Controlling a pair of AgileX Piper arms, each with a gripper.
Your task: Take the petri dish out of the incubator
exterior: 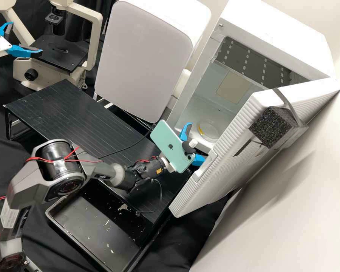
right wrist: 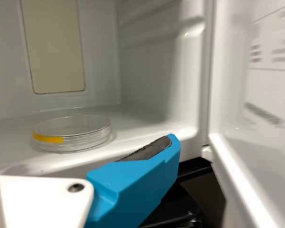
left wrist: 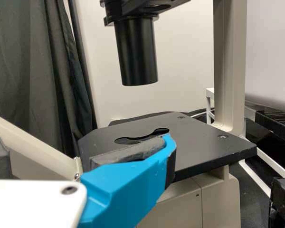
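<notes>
Before a white wall (exterior: 317, 181), the petri dish (right wrist: 72, 137) is seated flat inside the opened incubator (exterior: 283, 32). Empty, parted jaws are shown by the right gripper (exterior: 196, 141) and, beside the microscope (exterior: 60, 57), by the left gripper (exterior: 25, 38). Probably light, stiff and slick (cracks may be easily started), the petri dish should be pinched gently across its sides, both halves held together.

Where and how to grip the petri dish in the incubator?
I'd pinch opposite edges of the petri dish, right pincer coming level through the open front of the incubator. The dish lies flat, round and low, side wall exposed; top-down looks cramped.
</notes>
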